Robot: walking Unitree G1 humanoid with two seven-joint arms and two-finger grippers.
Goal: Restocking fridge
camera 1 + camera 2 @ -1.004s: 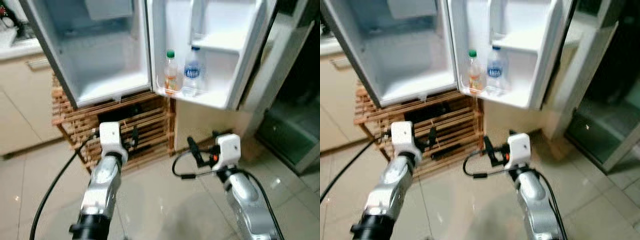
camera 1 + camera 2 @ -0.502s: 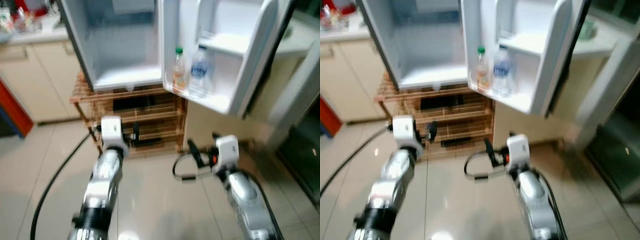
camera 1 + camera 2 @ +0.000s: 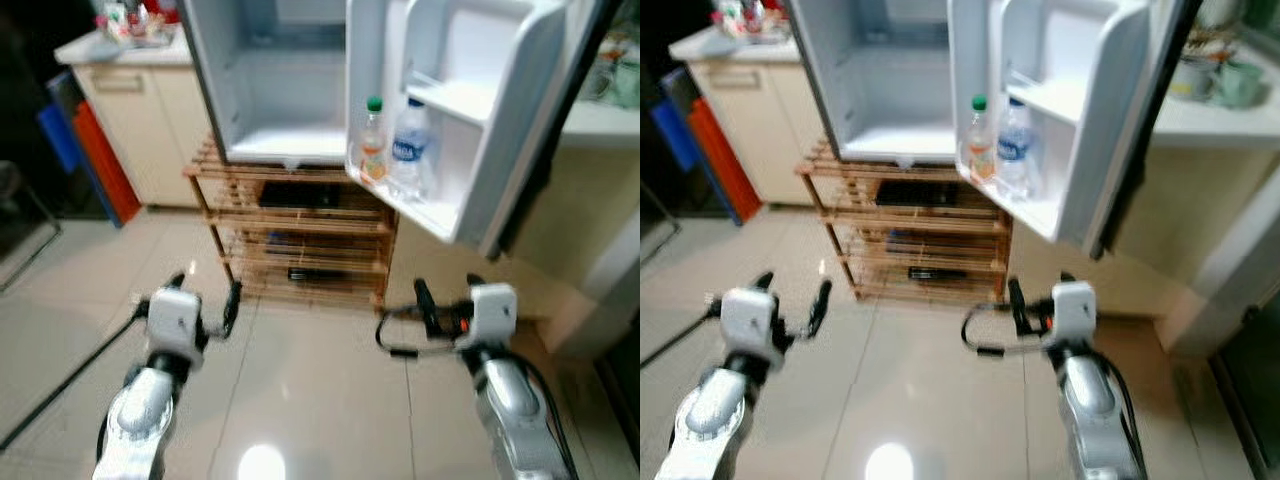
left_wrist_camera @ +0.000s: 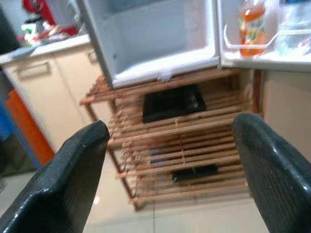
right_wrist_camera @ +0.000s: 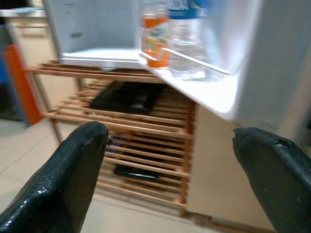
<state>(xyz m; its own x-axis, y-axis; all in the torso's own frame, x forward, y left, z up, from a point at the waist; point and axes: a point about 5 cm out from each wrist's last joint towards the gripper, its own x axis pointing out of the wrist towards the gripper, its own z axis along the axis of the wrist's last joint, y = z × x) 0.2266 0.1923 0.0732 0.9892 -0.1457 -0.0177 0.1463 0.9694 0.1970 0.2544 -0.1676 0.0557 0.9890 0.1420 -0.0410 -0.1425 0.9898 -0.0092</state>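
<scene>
Two bottles stand side by side in the lower door shelf (image 3: 425, 205) of the open fridge (image 3: 290, 90): a small bottle of orange drink with a green cap (image 3: 373, 140) and, touching or just beside it, a clear water bottle with a blue label (image 3: 408, 150). A thin clear rail runs across the front of them (plain in the right wrist view, where the orange bottle (image 5: 154, 34) and the water bottle (image 5: 187, 39) sit behind it). The fridge's main compartment, beside the door, is white inside and holds nothing that can be made out.

The fridge rests on a slatted wooden rack (image 3: 300, 235) with several tiers; a flat black object (image 4: 172, 102) lies on the second tier from the top and a smaller dark one (image 4: 194, 172) on a lower tier. To the robot's left a cream desk (image 3: 130, 80) carries blurred clutter, with red and blue panels (image 3: 85, 150) leaning at its end.

Both arms are held out low over the pale tiled floor (image 3: 300, 390), well apart from the rack. The left gripper (image 3: 205, 300) has its two black fingers spread wide and carries nothing; the right gripper (image 3: 445, 300) is likewise spread wide and empty. Black cables trail from both wrists.
</scene>
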